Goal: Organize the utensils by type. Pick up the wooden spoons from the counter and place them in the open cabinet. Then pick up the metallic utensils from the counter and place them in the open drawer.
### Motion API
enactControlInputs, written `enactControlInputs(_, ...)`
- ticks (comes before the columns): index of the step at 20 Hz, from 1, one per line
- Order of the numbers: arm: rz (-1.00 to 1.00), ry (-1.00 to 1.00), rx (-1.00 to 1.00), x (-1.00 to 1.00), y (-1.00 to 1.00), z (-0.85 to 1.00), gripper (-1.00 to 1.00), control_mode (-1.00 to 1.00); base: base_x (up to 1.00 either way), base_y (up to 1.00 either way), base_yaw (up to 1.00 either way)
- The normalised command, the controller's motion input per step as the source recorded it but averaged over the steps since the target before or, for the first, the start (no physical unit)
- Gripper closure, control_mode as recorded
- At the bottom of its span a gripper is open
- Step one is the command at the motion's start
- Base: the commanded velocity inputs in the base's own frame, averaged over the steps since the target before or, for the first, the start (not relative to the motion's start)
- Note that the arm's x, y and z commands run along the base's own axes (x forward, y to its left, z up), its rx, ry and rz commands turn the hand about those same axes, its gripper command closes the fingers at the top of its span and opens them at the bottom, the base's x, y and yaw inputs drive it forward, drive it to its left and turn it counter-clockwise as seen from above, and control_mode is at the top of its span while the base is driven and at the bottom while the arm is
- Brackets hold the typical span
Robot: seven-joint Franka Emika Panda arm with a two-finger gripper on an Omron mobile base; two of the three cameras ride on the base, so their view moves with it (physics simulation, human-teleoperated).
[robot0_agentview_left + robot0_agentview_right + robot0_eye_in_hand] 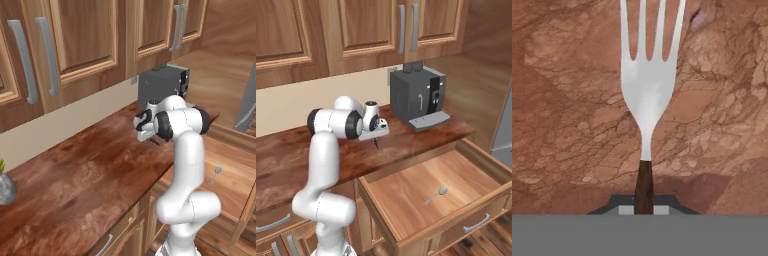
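Gripping the fork (646, 95) by its dark handle, I have the claw (644, 207) pinched low over the bench (567, 125) for the drawer (406, 195) at lower right, where a spoon (436, 195) already lies.

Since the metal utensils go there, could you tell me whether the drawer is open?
Open: the drawer is pulled out, with a metal spoon inside.

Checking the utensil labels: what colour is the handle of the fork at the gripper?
Dark brown, below a silver-white head; the fork shows best in the hand view.
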Motion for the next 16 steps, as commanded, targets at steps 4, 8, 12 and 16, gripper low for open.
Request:
enactControlInputs(4,0.0,0.0,0.01,-0.41,-0.18,-0.04,1.0,-1.0,0.0,0.0,0.0)
enactControlInputs(8,0.0,0.0,0.03,-0.3,-0.31,0.02,1.0,-1.0,0.0,0.0,0.0)
enactControlInputs(12,0.0,0.0,0.02,-0.33,-0.46,0.12,1.0,-1.0,0.0,0.0,0.0)
enactControlInputs(16,-0.05,-0.06,0.01,-0.35,-0.67,0.06,1.0,-1.0,0.0,0.0,0.0)
